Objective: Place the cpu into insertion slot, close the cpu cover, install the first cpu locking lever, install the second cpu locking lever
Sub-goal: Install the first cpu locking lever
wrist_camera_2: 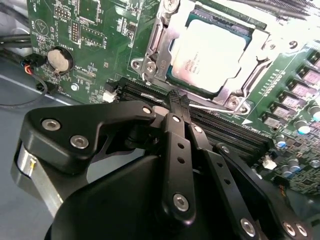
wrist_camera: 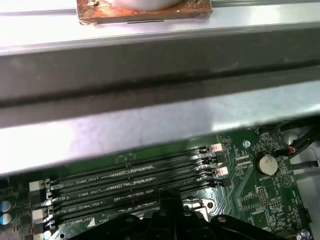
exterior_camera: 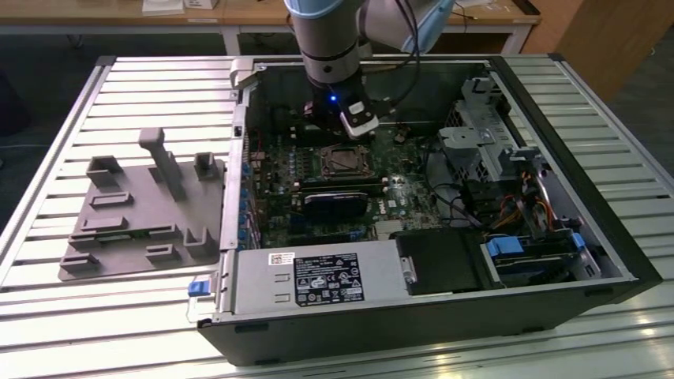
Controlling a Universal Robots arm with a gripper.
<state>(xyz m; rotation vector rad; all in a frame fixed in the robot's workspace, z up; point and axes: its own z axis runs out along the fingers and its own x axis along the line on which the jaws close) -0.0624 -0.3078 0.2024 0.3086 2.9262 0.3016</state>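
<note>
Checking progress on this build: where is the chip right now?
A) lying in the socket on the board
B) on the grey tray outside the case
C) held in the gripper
A: in the second wrist view the chip sits flat on the board, inside the metal frame.

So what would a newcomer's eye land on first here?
The pale cpu stands out in the second wrist view, framed by the silvery cpu cover, with the black gripper close beside it. In the exterior view the open computer case dominates, with a grey moulded tray on the exterior view's left.
</note>
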